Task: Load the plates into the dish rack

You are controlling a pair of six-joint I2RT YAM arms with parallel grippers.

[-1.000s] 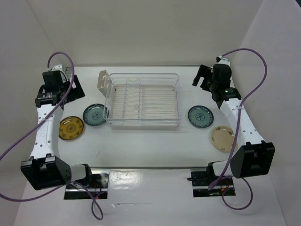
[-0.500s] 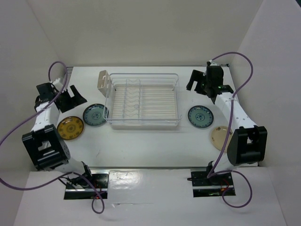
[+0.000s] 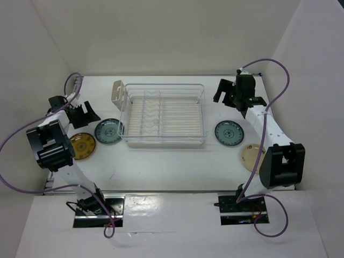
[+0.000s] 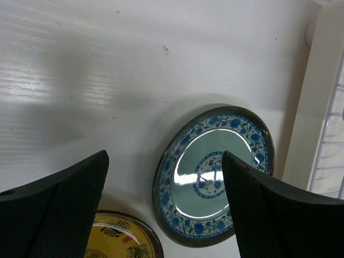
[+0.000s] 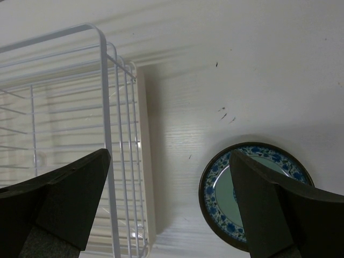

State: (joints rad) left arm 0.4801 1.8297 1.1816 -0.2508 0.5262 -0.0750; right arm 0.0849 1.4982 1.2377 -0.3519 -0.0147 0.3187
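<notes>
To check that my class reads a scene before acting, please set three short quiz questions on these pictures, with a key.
1. True or false: a plate already stands in the dish rack.
2. How many plates lie on the table?
3. The plate nearest the rack's left side is: A. plain white; B. blue-patterned; C. black.
Key: 1 false; 2 four; 3 B.

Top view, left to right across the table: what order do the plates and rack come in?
amber plate → left teal plate → dish rack → right teal plate → cream plate
</notes>
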